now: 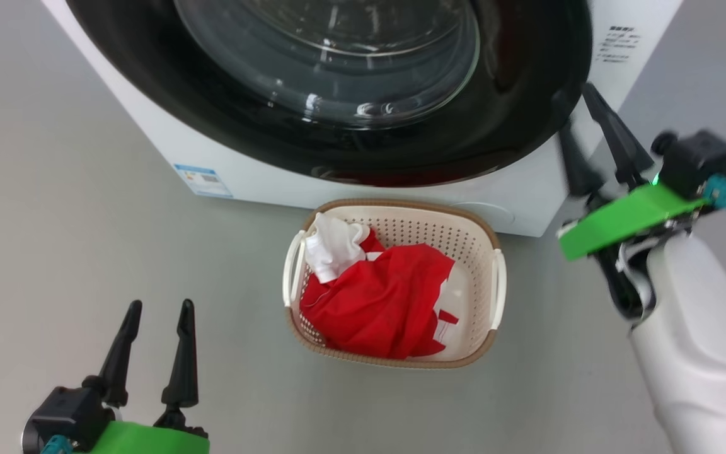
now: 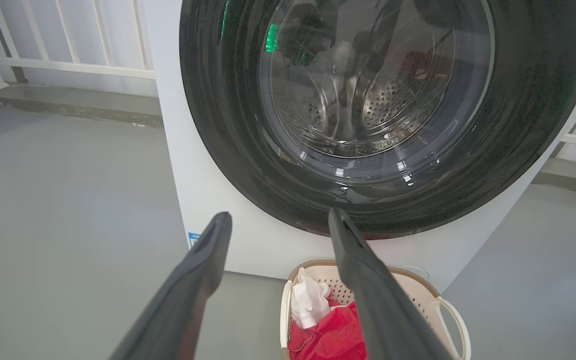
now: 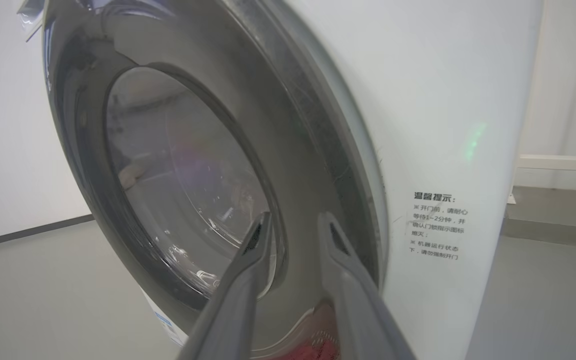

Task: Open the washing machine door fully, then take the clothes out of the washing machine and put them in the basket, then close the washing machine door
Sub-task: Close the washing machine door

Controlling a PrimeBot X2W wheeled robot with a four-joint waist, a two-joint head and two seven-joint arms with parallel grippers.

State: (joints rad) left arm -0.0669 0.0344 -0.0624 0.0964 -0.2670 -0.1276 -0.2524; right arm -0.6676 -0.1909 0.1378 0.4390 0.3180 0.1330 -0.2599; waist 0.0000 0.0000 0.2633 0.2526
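Closing seemed the step: with the clothes in the basket at the door's six o'clock, the right end effector, narrowly parted and empty at its four o'clock rim, probably needed a flat push on the ring until latched; the left end effector hung wide, empty.

The washing machine door, seemingly shut, bars the drum.
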